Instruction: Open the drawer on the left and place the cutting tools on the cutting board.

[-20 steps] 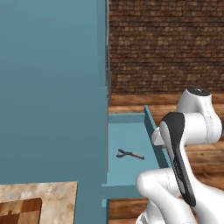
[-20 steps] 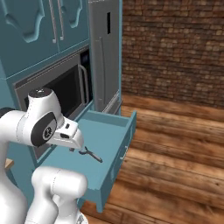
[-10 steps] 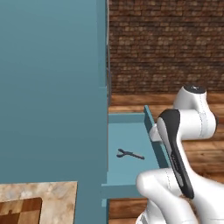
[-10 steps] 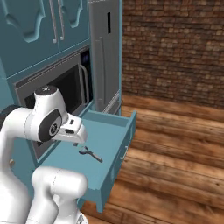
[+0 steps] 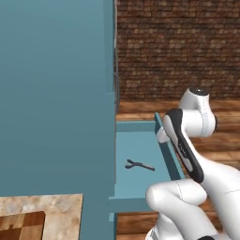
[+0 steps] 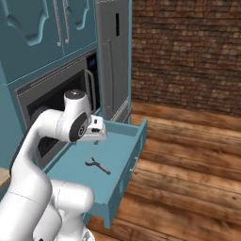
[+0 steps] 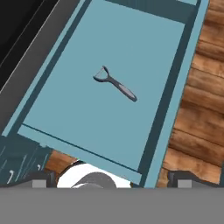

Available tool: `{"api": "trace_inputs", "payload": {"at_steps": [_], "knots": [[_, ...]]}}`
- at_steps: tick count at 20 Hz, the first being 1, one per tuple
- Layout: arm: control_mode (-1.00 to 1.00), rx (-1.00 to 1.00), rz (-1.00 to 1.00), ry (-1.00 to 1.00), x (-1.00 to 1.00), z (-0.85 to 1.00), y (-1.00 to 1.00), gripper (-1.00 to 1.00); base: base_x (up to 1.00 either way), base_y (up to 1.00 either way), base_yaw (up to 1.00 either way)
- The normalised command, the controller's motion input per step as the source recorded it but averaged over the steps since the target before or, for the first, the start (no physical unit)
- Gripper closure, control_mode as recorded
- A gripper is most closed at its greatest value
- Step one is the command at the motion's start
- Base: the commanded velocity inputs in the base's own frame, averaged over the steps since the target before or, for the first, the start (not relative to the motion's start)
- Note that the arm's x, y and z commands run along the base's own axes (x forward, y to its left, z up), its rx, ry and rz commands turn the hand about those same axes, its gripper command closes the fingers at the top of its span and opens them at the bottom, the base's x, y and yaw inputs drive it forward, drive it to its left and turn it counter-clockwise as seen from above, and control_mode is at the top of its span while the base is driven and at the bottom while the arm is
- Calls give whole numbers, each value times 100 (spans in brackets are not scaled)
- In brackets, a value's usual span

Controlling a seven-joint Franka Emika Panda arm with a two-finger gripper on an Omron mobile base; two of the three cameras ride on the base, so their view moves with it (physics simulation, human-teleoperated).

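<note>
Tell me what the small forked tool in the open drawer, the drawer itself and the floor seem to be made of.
The slim grey fork-headed tool looks like dull metal, though grey plastic is possible: dark grey head, lighter grey panel on the handle. The wide teal-blue open drawer looks like painted wood or board with a matte finish: flat even colour, no grain. The brown plank floor looks like wood: visible grain and seams between boards.

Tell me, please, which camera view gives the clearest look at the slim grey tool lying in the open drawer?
The hand view: it looks straight down on the grey tool, showing its forked head and handle against the drawer floor. The left base view and right base view show it as a small dark shape only.
</note>
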Motion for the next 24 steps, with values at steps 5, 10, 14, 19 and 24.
{"api": "trace_inputs", "payload": {"at_steps": [5, 10, 14, 19, 24], "knots": [[-100, -5, 28, -12, 55, -53, 0, -100, 0, 0, 0], [-100, -13, 14, 0, 10, -25, 0, -100, 0, 0, 0], [-100, -8, 0, 14, 5, -31, 0, -100, 0, 0, 0], [-100, 0, 1, 5, 9, -37, 0, -100, 0, 0, 0], [-100, 0, 0, 0, 21, -34, 1, -100, 0, 0, 0]]}}
